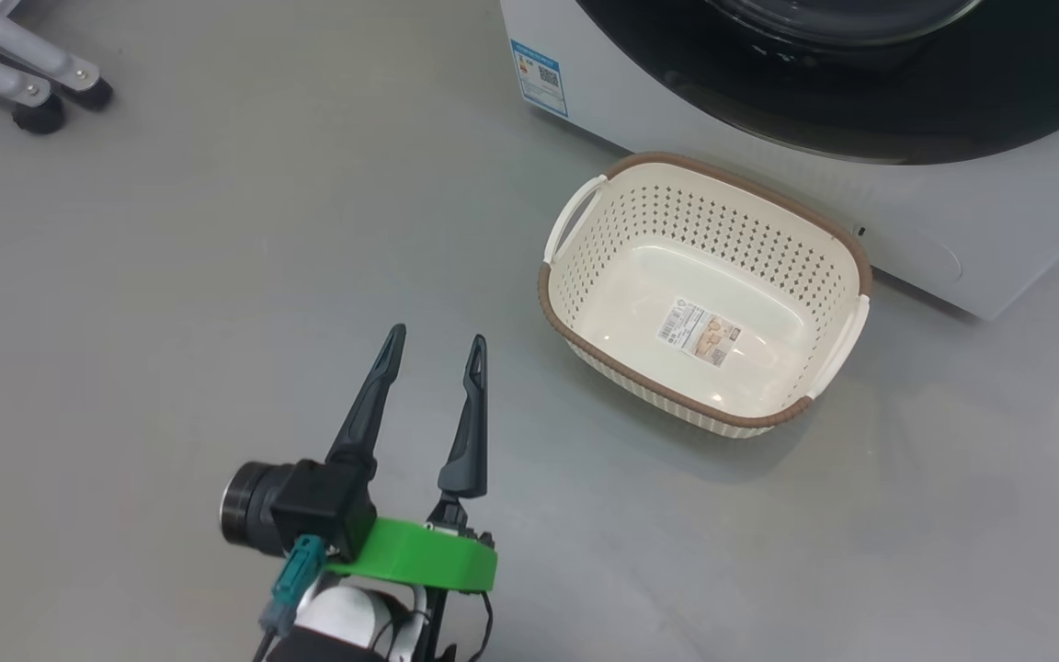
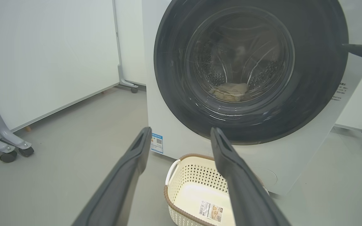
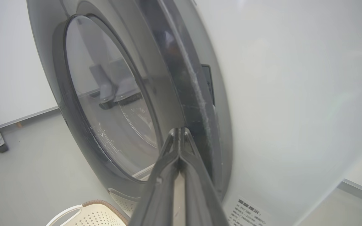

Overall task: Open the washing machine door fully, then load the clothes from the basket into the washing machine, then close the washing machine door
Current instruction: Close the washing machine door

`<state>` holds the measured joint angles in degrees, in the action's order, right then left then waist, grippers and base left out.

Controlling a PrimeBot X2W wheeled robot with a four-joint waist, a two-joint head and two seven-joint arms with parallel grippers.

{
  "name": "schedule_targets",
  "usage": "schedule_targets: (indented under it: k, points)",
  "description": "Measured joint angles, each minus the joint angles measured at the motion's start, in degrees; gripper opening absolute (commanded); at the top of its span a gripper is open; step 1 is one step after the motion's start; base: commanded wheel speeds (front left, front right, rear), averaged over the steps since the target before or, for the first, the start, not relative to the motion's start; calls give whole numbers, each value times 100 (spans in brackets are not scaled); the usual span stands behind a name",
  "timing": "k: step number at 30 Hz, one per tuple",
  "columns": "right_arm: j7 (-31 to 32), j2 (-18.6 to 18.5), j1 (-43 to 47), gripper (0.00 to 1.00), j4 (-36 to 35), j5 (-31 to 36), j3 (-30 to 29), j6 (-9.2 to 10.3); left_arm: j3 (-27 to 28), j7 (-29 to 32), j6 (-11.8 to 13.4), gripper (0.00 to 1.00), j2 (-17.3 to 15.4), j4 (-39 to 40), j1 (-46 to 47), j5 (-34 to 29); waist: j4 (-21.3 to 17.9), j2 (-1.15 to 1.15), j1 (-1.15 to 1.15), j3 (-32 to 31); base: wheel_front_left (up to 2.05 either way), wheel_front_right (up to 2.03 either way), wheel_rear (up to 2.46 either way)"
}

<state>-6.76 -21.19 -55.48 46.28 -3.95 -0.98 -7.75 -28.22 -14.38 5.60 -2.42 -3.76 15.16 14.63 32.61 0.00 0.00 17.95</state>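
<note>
On the floor [image 1: 217,230] before the washing machine [image 1: 677,110]: basket [image 1: 704,165] just beside its front | washing machine door [image 2: 309,94] lies against the machine, clothes [image 2: 229,91] behind its glass | left claw [image 1: 437,336] open, near the basket | right claw [image 3: 179,130] closed, tips at the door's rim edge

Basket [image 1: 677,216]: we see smooth perforated cream plastic.
Washing machine door [image 2: 171,78]: glossy black rim, clear glass.
Floor [image 1: 217,230]: matt grey.

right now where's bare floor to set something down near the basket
Wide bare floor lies left of the basket, out to the wheeled frame feet; more on its near side. Tight where the basket sits by the washing machine.
</note>
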Motion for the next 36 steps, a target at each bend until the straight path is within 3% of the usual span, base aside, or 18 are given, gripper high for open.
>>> schedule_targets:
  k: [7,13,20,26,32,35,36]
  points:
    - [-311,-38,41,0,-15,-24,203,5,-29,0,-59,100,0,-140,12,1,-24,0,0,-123,0,0,0]
    - [-581,38,816,0,-771,-213,312,7,-79,0,-201,100,-1,-363,82,1,-89,0,0,-285,0,0,0]
    - [-633,499,2223,0,-2278,-376,372,7,5,0,-312,100,-1,-548,101,-101,-541,0,0,-431,0,0,0]
    - [-364,948,3359,0,-3590,-436,15,7,60,0,-412,100,-1,-666,127,-153,-1009,0,0,-526,0,0,0]
    - [-218,1461,4380,0,-4390,-452,-232,8,321,0,-457,100,-19,-780,134,-149,-1482,0,0,-634,0,0,0]
    - [-168,1572,4570,51,-4540,-447,-244,8,398,0,-458,100,-36,-823,125,-149,-1644,0,0,-683,0,0,0]
    - [-167,1617,4642,84,-4606,-446,-248,8,422,0,-458,100,-49,-838,114,-149,-1728,0,0,-711,0,0,0]
